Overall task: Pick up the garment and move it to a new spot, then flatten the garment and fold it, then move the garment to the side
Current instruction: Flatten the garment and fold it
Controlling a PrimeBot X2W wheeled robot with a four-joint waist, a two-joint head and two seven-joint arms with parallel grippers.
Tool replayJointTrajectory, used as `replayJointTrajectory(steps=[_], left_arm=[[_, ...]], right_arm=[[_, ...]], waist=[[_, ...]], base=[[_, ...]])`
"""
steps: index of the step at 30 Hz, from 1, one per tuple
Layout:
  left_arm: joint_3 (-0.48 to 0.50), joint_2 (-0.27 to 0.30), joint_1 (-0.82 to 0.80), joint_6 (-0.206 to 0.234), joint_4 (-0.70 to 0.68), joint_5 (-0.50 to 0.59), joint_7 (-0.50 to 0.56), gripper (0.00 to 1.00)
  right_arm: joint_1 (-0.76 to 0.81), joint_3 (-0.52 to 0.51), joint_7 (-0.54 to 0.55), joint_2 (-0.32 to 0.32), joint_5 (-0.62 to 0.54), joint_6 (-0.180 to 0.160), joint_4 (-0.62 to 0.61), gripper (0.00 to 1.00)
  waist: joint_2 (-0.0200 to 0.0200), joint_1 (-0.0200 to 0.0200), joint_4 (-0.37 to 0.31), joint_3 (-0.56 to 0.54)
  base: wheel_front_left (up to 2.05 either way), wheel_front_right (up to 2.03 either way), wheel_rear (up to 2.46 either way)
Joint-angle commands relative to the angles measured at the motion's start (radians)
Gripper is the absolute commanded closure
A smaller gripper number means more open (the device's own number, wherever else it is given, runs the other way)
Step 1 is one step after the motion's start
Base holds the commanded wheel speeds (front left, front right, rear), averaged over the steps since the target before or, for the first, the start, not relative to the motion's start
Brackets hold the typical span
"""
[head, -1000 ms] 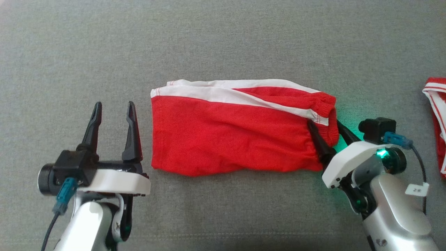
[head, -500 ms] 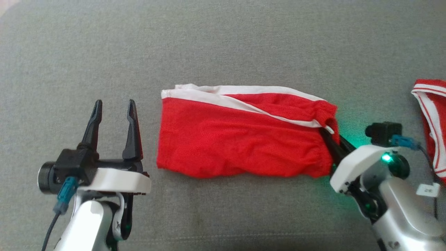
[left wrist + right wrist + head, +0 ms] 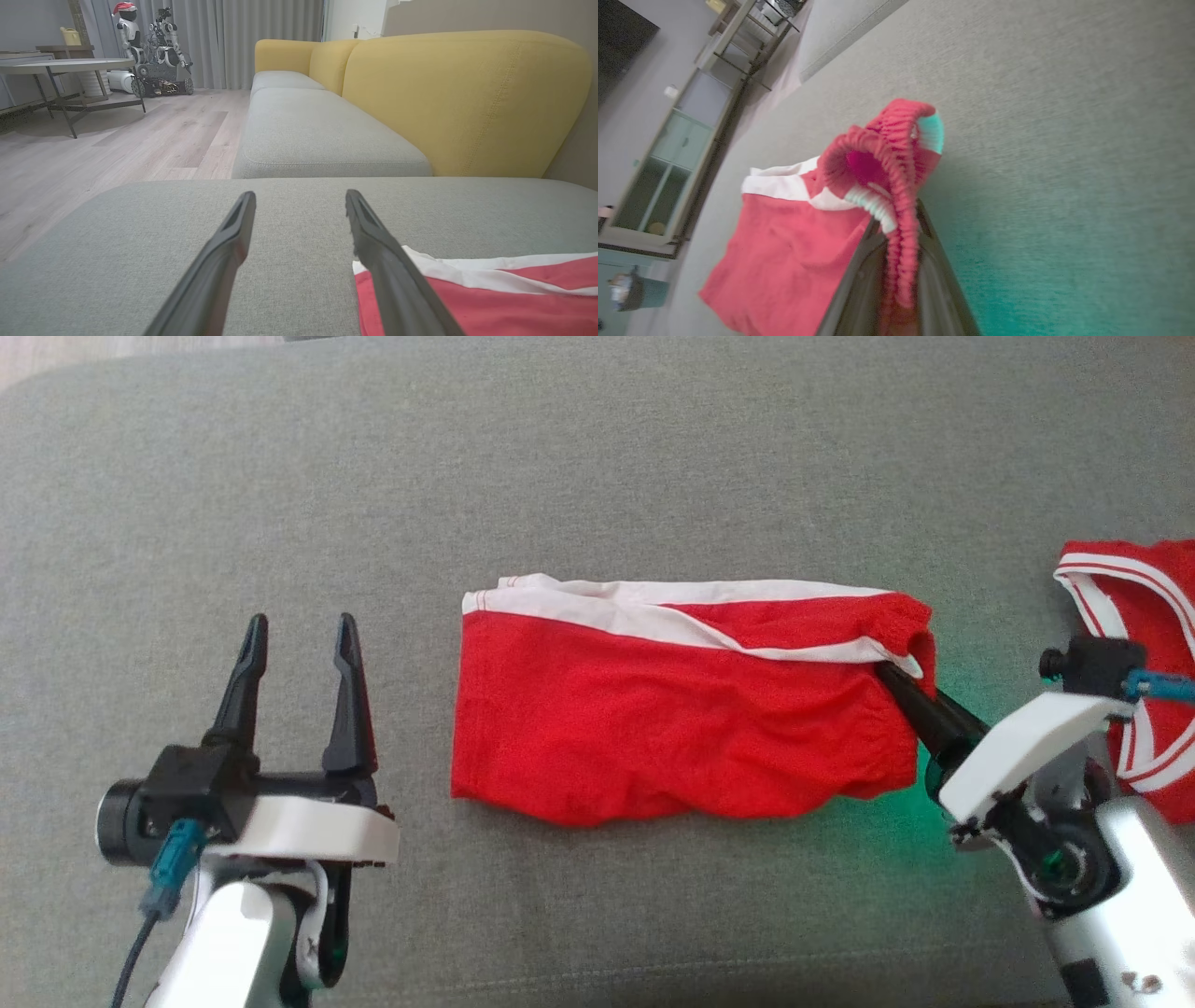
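A wide grey sofa cushion lies beneath everything. Folded red shorts with a white band rest near its middle. A second red and white garment lies at the right edge, apart from the shorts. The right hand pinches the bunched elastic waistband at the shorts' right end. The left hand hovers with fingers spread, just left of the shorts, touching nothing.

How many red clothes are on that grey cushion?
2. A folded red garment lies mid-cushion; a second red garment sits at the head view's right edge, partly out of frame.
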Motion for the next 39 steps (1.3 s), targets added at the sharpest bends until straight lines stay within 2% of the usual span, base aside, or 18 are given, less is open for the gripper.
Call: replayJointTrajectory(steps=[1, 4, 8, 12, 20, 28, 29, 30, 31, 35, 38, 39], left_arm=[[0.038, 0.021, -0.015, 0.001, -0.026, 0.015, -0.005, 0.0], [0.03, 0.021, -0.021, 0.0, -0.026, 0.016, -0.003, 0.0], [0.023, 0.018, -0.034, -0.004, -0.027, 0.016, -0.002, 0.0], [0.017, 0.008, -0.046, -0.007, -0.021, 0.013, -0.003, 0.0], [0.012, -0.014, -0.058, -0.007, -0.005, 0.016, -0.005, 0.0], [0.018, -0.031, -0.075, -0.019, 0.005, 0.025, -0.006, 0.0], [0.019, -0.033, -0.077, -0.02, 0.006, 0.028, -0.006, 0.0], [0.019, -0.036, -0.078, -0.021, 0.008, 0.031, -0.006, 0.0], [0.02, -0.038, -0.078, -0.022, 0.009, 0.033, -0.006, 0.0], [0.024, -0.045, -0.081, -0.026, 0.012, 0.042, -0.006, 0.0], [0.031, -0.045, -0.084, -0.033, 0.015, 0.047, -0.006, 0.0], [0.031, -0.045, -0.084, -0.033, 0.015, 0.047, -0.006, 0.0]], right_arm=[[-0.022, 0.001, 0.037, -0.007, 0.046, -0.001, -0.055, 1.0], [-0.05, -0.009, 0.129, 0.02, 0.155, -0.001, -0.104, 1.0], [-0.099, 0.0, 0.226, 0.103, 0.274, -0.001, -0.132, 1.0], [-0.157, 0.036, 0.274, 0.179, 0.309, -0.001, -0.105, 1.0], [-0.263, 0.169, 0.244, 0.234, 0.283, -0.001, 0.048, 1.0], [-0.343, 0.304, 0.117, 0.24, 0.283, -0.001, 0.179, 1.0], [-0.352, 0.32, 0.097, 0.24, 0.289, -0.001, 0.188, 0.91], [-0.358, 0.335, 0.079, 0.24, 0.3, -0.001, 0.193, 0.51], [-0.365, 0.351, 0.055, 0.24, 0.309, -0.001, 0.191, 0.0], [-0.388, 0.405, -0.052, 0.24, 0.296, -0.001, 0.166, 0.0], [-0.394, 0.443, -0.131, 0.215, 0.267, -0.001, 0.126, 0.0], [-0.394, 0.443, -0.131, 0.215, 0.267, -0.001, 0.126, 0.0]], waist=[[0.0, 0.0, 0.0, -0.003], [0.0, 0.0, 0.009, -0.004], [0.0, 0.0, 0.036, 0.006], [0.0, 0.0, 0.076, 0.02], [0.0, 0.0, 0.152, 0.05], [0.0, 0.0, 0.181, 0.075], [0.0, 0.0, 0.181, 0.077], [0.0, 0.0, 0.181, 0.077], [0.0, 0.0, 0.18, 0.078], [0.0, 0.0, 0.17, 0.079], [0.0, 0.0, 0.157, 0.079], [0.0, 0.0, 0.157, 0.079]], base=[[0.0, 0.0, 0.0], [0.0, 0.0, 0.0], [0.0, 0.0, 0.0], [0.0, 0.0, 0.0], [0.0, 0.0, 0.0], [0.0, 0.0, 0.0], [0.0, 0.0, 0.0], [0.0, 0.0, 0.0], [0.0, 0.0, 0.0], [0.0, 0.0, 0.0], [0.0, 0.0, 0.0], [0.0, 0.0, 0.0]])
